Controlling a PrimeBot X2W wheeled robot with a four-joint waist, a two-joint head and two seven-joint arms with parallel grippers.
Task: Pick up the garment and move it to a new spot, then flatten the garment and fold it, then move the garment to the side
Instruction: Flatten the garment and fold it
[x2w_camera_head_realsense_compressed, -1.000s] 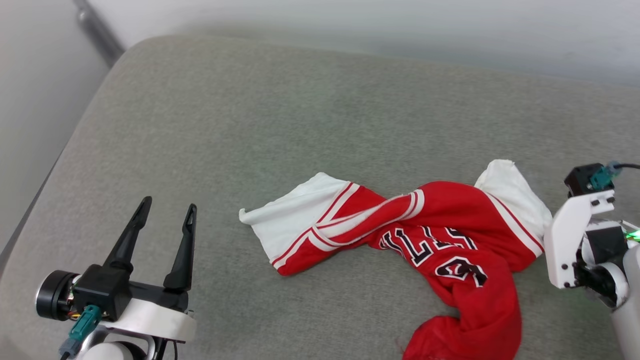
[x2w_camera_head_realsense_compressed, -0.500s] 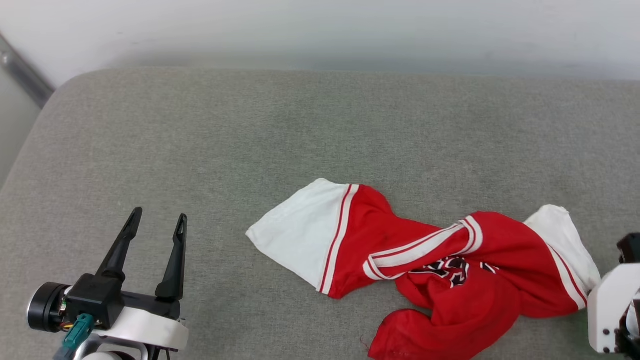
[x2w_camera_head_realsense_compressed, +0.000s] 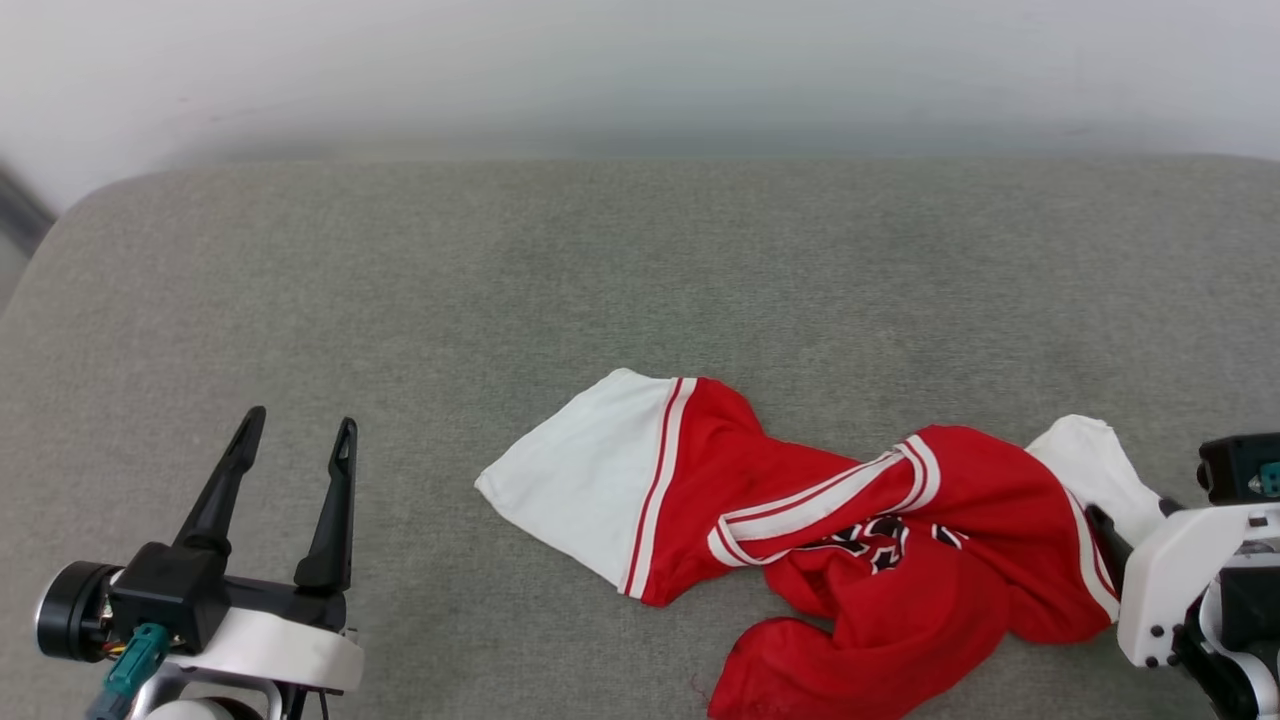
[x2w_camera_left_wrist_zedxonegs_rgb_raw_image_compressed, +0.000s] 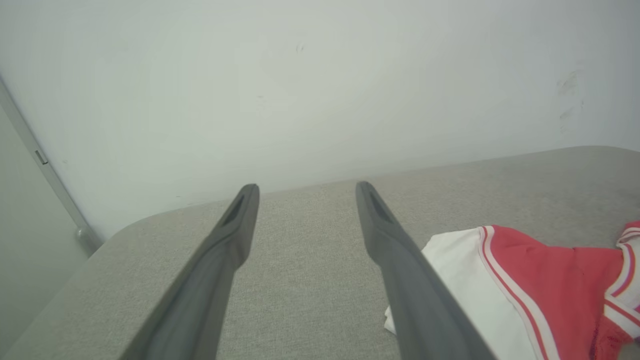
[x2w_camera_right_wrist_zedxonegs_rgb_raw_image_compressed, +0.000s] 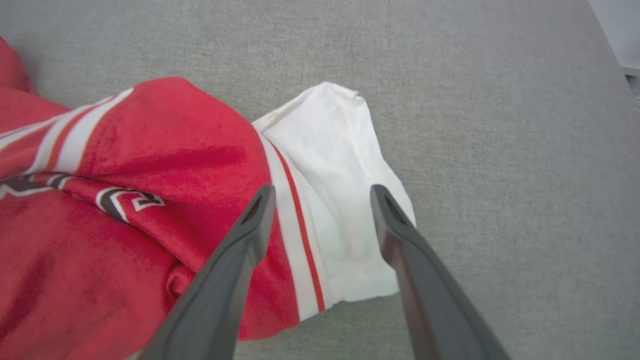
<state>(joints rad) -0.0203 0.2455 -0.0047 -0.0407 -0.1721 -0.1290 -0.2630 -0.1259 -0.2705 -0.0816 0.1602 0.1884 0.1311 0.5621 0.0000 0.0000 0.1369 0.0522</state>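
The garment (x2w_camera_head_realsense_compressed: 780, 480) is a red jersey with white sleeves, lying crumpled on the grey cushion, its black lettering mostly folded under. One white sleeve (x2w_camera_head_realsense_compressed: 580, 480) spreads flat to the left. The other sleeve (x2w_camera_right_wrist_zedxonegs_rgb_raw_image_compressed: 335, 150) lies under my right gripper (x2w_camera_right_wrist_zedxonegs_rgb_raw_image_compressed: 322, 189), which is open with its fingers astride the sleeve and its red-striped seam, holding nothing. In the head view the right gripper (x2w_camera_head_realsense_compressed: 1130, 512) sits at the garment's right end. My left gripper (x2w_camera_head_realsense_compressed: 300, 420) hovers open and empty at the lower left, apart from the garment (x2w_camera_left_wrist_zedxonegs_rgb_raw_image_compressed: 540, 280). It points at the wall in its wrist view (x2w_camera_left_wrist_zedxonegs_rgb_raw_image_compressed: 306, 186).
The grey cushioned surface (x2w_camera_head_realsense_compressed: 500, 280) stretches wide behind and left of the garment. A white wall (x2w_camera_head_realsense_compressed: 640, 70) bounds its far edge. A grey rail (x2w_camera_left_wrist_zedxonegs_rgb_raw_image_compressed: 45, 165) runs down the wall past the rounded left corner. The cushion's right edge (x2w_camera_right_wrist_zedxonegs_rgb_raw_image_compressed: 607, 40) lies beyond the right sleeve.
The head camera has swung, shifting the whole picture. The garment has slumped into a tighter bunch with its lettering folded in. My right gripper has opened and let go of the sleeve.
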